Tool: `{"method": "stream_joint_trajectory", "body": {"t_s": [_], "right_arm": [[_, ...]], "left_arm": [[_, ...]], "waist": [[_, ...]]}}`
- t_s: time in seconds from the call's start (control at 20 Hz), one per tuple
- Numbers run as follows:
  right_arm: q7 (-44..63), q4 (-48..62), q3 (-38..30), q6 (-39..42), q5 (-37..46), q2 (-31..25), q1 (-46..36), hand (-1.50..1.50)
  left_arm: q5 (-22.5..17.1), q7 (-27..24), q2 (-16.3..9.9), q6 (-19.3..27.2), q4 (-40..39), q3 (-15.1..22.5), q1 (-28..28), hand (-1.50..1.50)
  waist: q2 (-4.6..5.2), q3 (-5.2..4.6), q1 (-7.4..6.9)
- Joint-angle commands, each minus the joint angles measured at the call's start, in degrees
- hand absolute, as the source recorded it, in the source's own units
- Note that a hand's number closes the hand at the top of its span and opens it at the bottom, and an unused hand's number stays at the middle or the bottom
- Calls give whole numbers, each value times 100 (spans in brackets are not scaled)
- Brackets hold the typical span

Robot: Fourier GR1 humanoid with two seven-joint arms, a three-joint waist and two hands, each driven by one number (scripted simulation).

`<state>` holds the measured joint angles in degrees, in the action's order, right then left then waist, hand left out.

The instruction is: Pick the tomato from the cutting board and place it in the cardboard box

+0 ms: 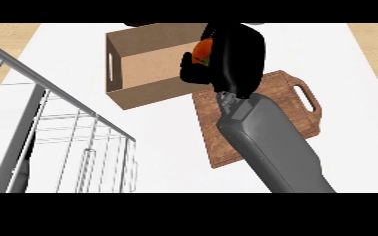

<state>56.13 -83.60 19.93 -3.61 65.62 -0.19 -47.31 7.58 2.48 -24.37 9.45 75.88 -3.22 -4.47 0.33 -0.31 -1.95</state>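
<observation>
Forearm [277, 145]: grey, nearest, crossing the cutting board [295, 105].
Right hand [232, 60]: fingers curled round the tomato [202, 51], hiding most of it.
Tomato's place: held over the cardboard box's [136, 82] right edge.
Handling: likely light, smooth, bruisable; cup its round sides.
Left hand: not visible.

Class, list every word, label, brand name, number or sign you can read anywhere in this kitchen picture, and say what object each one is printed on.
None: no readable text shows anywhere in this view.
Cardboard box: plain brown walls, no print or label.
Cutting board: bare wood grain only.
Tomato, held in the right hand: no sticker visible.
Wire rack and white counter: no markings.
</observation>
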Motion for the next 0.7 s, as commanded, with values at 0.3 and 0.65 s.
{"method": "stream_joint_trajectory", "body": {"t_s": [0.3,0.65], "right_arm": [[-435,3032,-638,-1862,-1295,18,-1634,150],[-1238,5019,-1188,-2579,-1727,19,-2350,150]], "left_arm": [[128,-1,101,26,-72,19,-393,0],[131,-19,26,-104,-156,-6,-503,0]], "waist": [[45,28,-77],[111,26,-209]]}}
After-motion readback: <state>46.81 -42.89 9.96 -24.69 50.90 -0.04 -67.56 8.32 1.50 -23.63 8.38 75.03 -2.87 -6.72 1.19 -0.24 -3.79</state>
